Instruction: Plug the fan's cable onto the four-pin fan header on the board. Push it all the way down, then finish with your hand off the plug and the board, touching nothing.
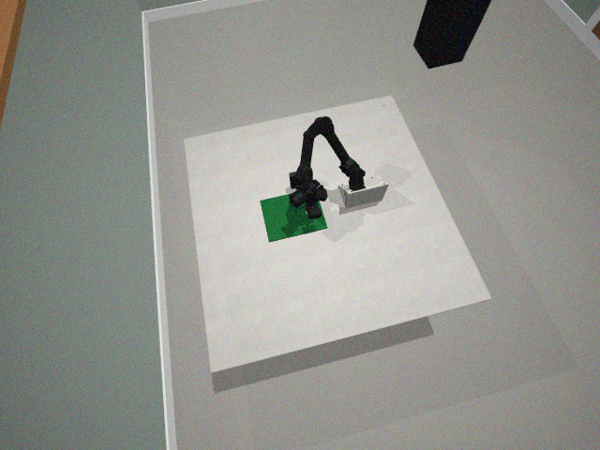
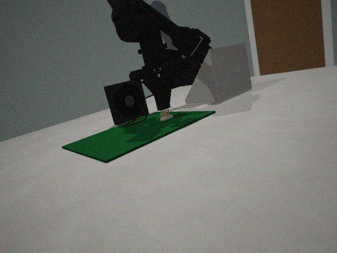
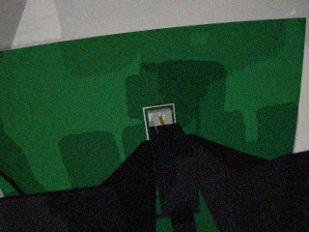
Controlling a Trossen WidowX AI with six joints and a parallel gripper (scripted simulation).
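Green circuit board (image 1: 280,217) (image 2: 103,144) (image 3: 39,87), lying flat on the tabletop; black square fan (image 2: 119,111), standing upright beside it; black gripper (image 1: 313,213) (image 2: 164,109) (image 3: 168,145), hovering just above the header, clamping the mostly hidden cable plug; four-pin fan header (image 2: 166,117) (image 3: 156,115), standing on the board, pins showing

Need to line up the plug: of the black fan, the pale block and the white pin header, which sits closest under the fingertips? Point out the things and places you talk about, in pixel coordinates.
The white pin header (image 2: 166,117) (image 3: 167,115), on the green board, its pins just below the gripper (image 2: 164,108).
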